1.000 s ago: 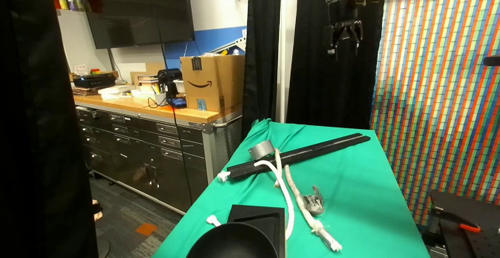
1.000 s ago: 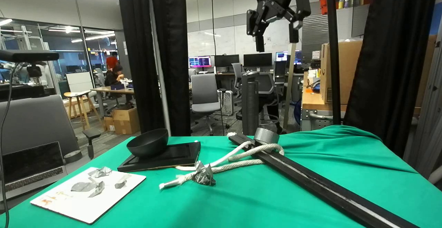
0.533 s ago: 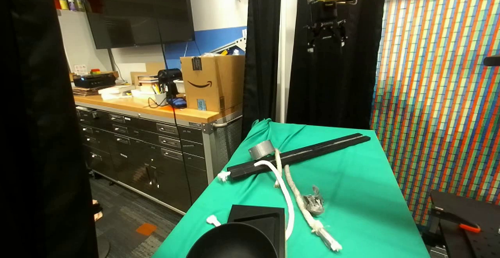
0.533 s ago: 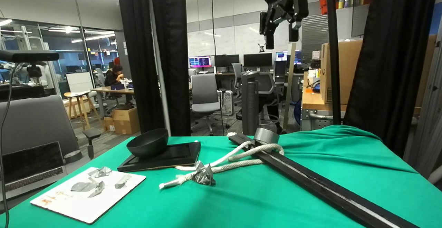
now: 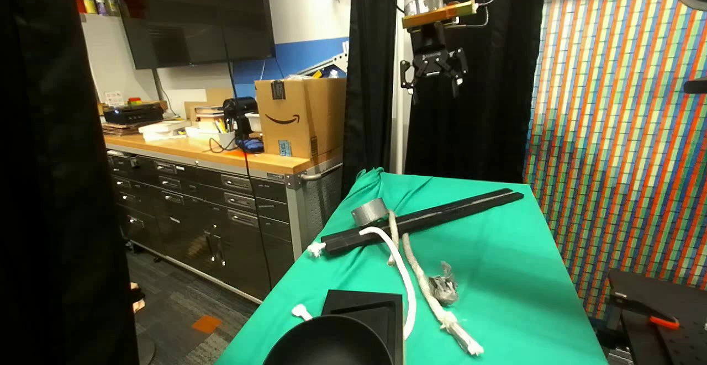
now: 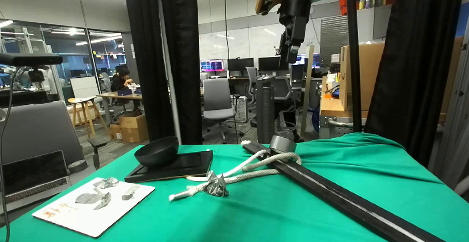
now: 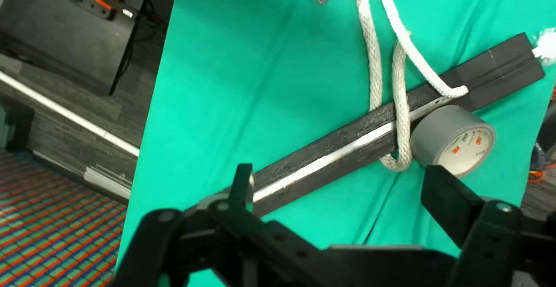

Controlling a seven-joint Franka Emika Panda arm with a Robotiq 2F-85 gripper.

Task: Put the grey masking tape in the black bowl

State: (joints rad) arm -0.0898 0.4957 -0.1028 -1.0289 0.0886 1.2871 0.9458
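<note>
The grey masking tape [image 5: 370, 212] leans on its side against the long black stick on the green cloth. It shows in both exterior views [image 6: 283, 144] and in the wrist view [image 7: 434, 133], where its white inner core faces the camera. The black bowl [image 5: 331, 344] sits on a black square tray at the near table end; in an exterior view [image 6: 157, 152] it looks slightly tilted. The bowl is out of the wrist view. My gripper [image 5: 435, 95] is open and empty, high above the table. In the wrist view the tape lies just beyond the right finger of the gripper [image 7: 339, 180].
The long black stick [image 6: 329, 189] crosses the cloth beside the tape. White rope [image 7: 373, 57] loops over it, touching or close to the tape. A crumpled grey tape piece [image 6: 216, 185] hangs on the rope. A white square board [image 6: 91, 212] holds tape scraps. The black tray [image 6: 194, 161] supports the bowl.
My gripper has moved left and come lower in an exterior view, and has turned so that it shows edge-on in an exterior view. The tape and the bowl have not moved.
</note>
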